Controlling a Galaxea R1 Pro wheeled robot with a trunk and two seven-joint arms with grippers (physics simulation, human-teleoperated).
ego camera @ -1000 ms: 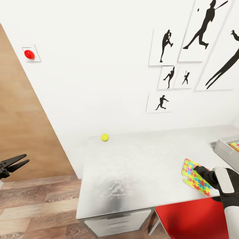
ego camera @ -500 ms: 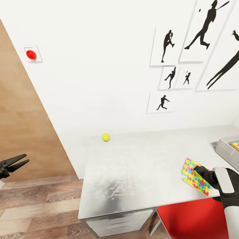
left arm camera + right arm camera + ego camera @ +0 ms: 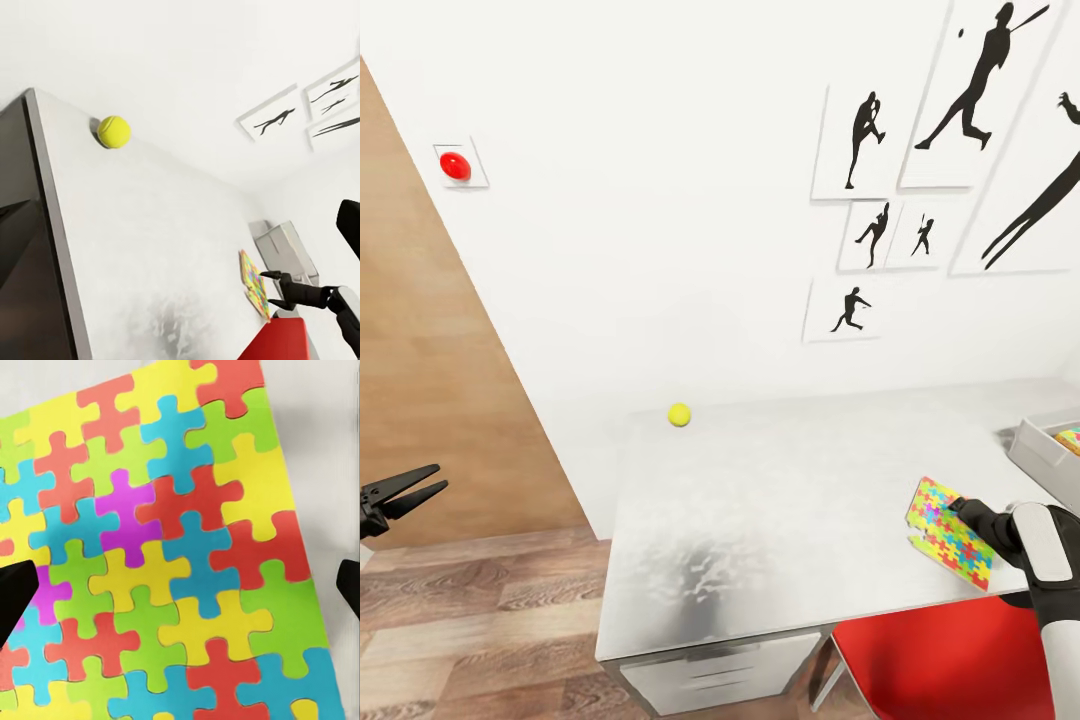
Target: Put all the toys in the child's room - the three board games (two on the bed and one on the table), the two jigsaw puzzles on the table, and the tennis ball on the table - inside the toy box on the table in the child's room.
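Note:
The tennis ball (image 3: 678, 414) (image 3: 114, 131) rests at the back left of the grey table (image 3: 780, 520), close to the wall. One jigsaw puzzle (image 3: 946, 543) (image 3: 255, 283) (image 3: 165, 555), a slab of bright interlocked pieces, is near the table's front right edge and looks slightly tilted. My right gripper (image 3: 959, 506) (image 3: 268, 289) (image 3: 180, 585) is open just above it, one fingertip (image 3: 15, 596) over the slab and the other past its right edge. The toy box (image 3: 1038, 447) stands at the far right with something colourful (image 3: 1069, 438) inside. My left gripper (image 3: 440, 477) hangs open over the floor, left of the table.
A red chair (image 3: 940, 655) sits under the table's front right. A white drawer unit (image 3: 710, 672) is below the front left. The brown door (image 3: 430, 380) is at left, with a red wall knob (image 3: 455, 165) and black silhouette posters (image 3: 960, 110) on the wall.
The head view shifted slightly early on. My right arm has drawn back a little to the right. The ball, the puzzle and the left gripper have stayed put.

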